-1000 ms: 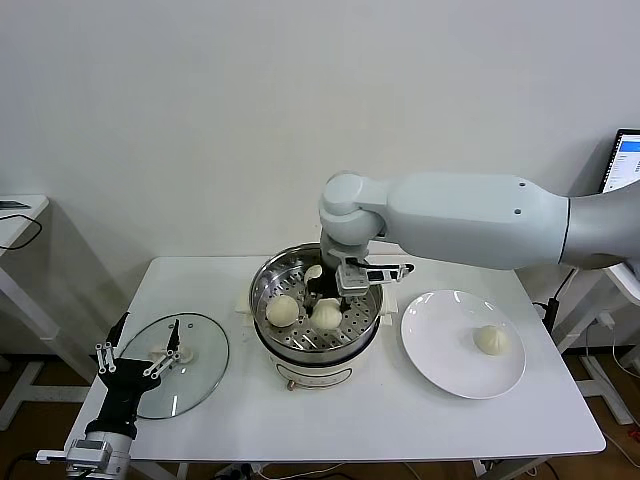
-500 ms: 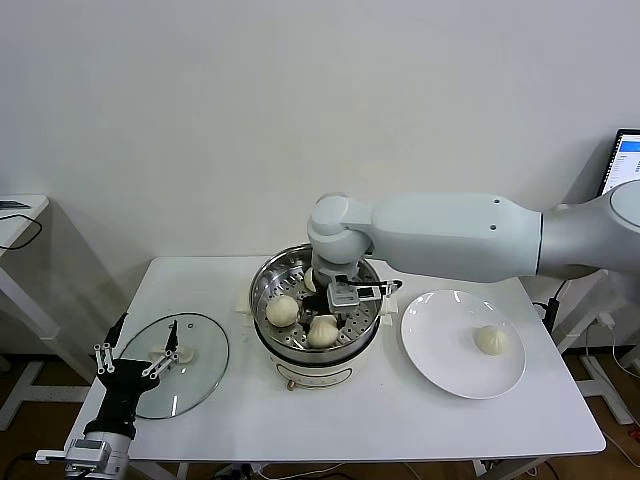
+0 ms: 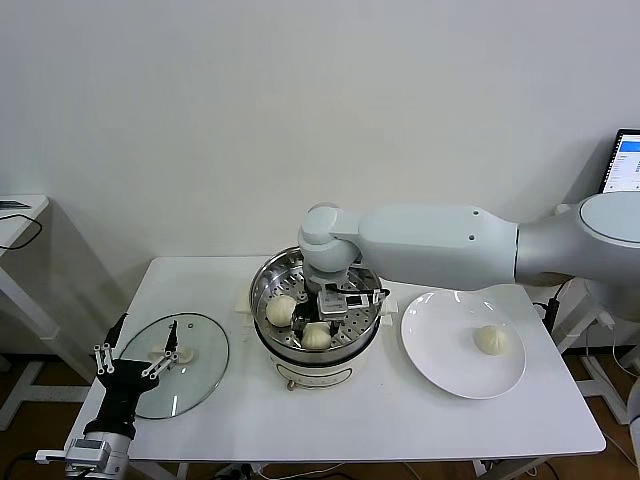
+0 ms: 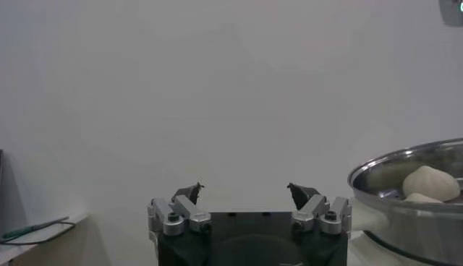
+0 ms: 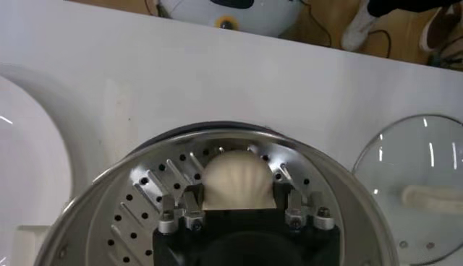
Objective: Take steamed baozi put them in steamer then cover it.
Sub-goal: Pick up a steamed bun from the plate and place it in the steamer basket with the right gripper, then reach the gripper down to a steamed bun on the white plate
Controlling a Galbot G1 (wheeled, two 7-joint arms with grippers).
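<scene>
Down inside the steamer [image 3: 270, 282], the right gripper [image 5: 239, 210] is sitting with fingers parted around a baozi [image 5: 237, 179]; left gripper [image 4: 248, 200] is hanging wide open beside the table.

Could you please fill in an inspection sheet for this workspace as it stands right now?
Surface: white rectangular table, level.
Job's things: shiny round steel steamer on cream base at table centre, cream-white buns inside; one bun, another. One cream-white bun left on the flat white plate. Round clear glass lid lies flat near the table's left end.
Clutter: nothing seen.
Grippers: right gripper inside the steamer, fingers either side of a bun. Left gripper open, idle beside the lid.
Cables: dark cable on side desk.
Surroundings: plain white wall, monitor edge at right.
</scene>
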